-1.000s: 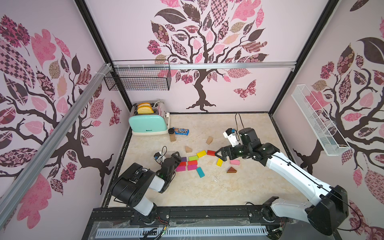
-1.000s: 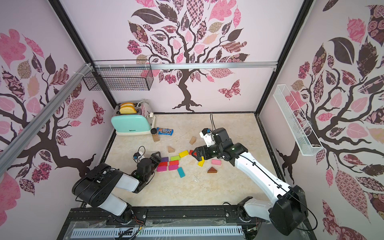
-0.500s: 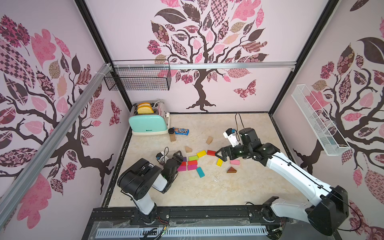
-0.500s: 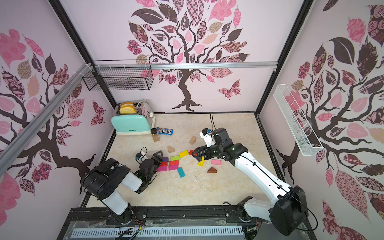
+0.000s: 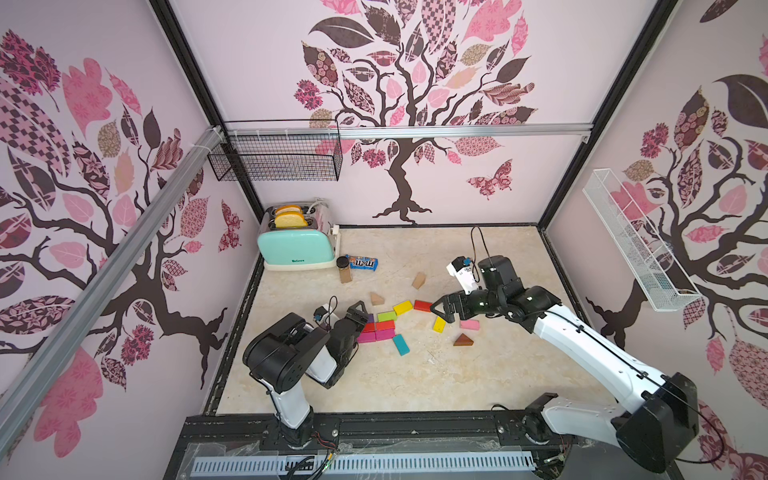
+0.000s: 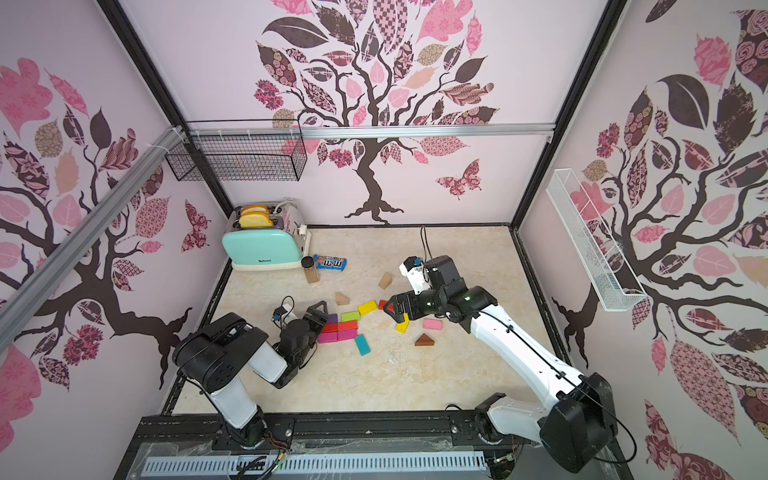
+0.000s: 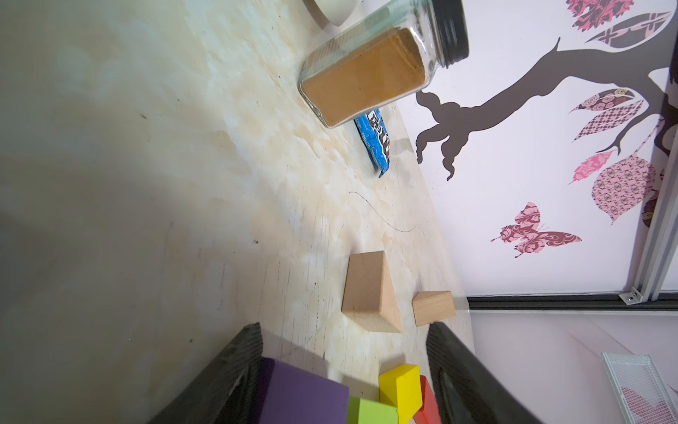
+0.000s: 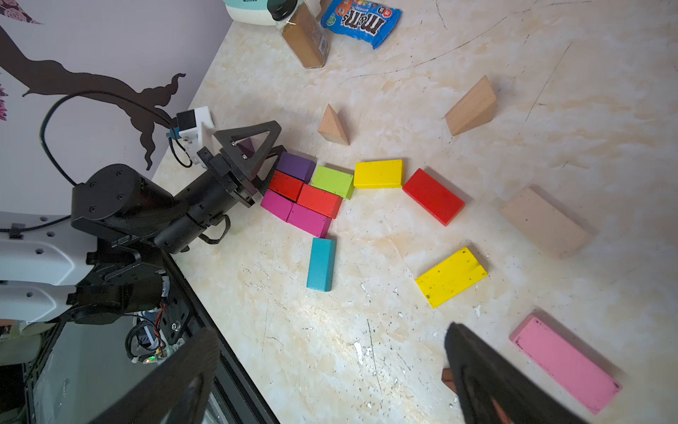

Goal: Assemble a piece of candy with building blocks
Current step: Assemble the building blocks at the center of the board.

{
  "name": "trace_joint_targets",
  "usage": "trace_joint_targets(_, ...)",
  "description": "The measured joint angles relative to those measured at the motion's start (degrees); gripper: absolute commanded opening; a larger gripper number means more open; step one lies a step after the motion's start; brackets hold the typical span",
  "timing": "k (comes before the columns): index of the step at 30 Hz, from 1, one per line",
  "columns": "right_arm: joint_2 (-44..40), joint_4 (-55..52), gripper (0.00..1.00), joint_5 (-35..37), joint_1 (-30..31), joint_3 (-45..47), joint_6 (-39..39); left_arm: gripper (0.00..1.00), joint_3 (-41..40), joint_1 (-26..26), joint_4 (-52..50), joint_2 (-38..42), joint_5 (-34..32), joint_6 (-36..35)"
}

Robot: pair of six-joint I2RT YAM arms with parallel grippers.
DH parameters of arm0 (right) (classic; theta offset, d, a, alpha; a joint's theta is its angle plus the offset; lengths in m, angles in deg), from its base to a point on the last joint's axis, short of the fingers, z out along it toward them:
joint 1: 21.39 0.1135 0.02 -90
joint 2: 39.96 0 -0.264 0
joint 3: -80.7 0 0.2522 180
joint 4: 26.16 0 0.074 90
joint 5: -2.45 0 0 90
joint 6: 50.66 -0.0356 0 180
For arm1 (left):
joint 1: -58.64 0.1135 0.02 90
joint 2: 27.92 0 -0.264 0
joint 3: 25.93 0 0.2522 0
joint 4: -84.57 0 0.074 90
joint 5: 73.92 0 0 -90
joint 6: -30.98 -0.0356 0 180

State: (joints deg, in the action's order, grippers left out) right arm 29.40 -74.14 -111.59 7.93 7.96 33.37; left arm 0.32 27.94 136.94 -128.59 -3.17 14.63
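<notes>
On the marbled tabletop (image 5: 457, 374), the left pincer (image 7: 345, 330), jaws apart, brackets the half-built candy's purple block (image 8: 295, 166); the wide-open right pincer (image 5: 438, 316) should next take the loose yellow block (image 8: 451, 277).

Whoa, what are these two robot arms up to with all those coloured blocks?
They are laying wooden blocks into a candy shape. The left arm's fingers stand open at a packed cluster of blocks, one beside its purple block. The right arm's fingers hang open, empty, near the loose yellow block and pink block.
</notes>
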Motion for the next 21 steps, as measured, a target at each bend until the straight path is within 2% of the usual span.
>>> trace_joint_targets(21,0.0,0.0,0.99,0.0,0.0,0.0,0.4,0.73,1.8,-1.2,0.3,-1.9,0.0,1.4)
